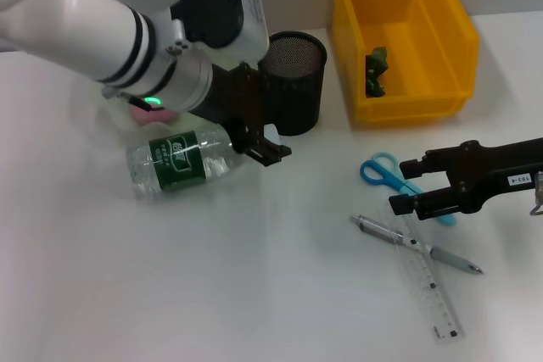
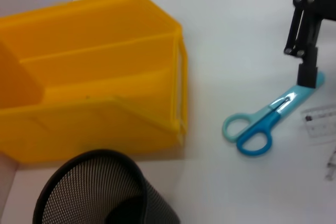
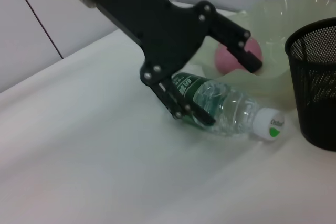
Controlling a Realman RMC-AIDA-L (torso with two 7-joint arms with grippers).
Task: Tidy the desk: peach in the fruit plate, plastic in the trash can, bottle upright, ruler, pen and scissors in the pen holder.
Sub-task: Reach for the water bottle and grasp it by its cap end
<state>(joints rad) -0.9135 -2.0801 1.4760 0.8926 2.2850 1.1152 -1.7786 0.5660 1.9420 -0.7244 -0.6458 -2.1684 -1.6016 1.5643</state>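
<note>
Bottle (image 1: 180, 160) lies on its side on the desk (image 1: 254, 294), long axis running toward the pen holder (image 1: 293, 82), cap end nearest it; left gripper (image 1: 259, 137) straddles that end, spread open, gripping nothing; right gripper (image 1: 413, 186), open and empty, sits past the holder over the scissors (image 1: 386, 174).

The white table (image 1: 212, 294) held many things. A water bottle (image 1: 178, 161) lay on its side. Near it stood a black mesh pen holder (image 1: 294, 82). Beside that sat a yellow bin (image 1: 399, 36). A pale green fruit plate (image 3: 273, 19) rested behind the bottle. Blue scissors (image 1: 386, 175) lay flat, near a pen (image 1: 416, 244) crossing a clear ruler (image 1: 434, 294).
</note>
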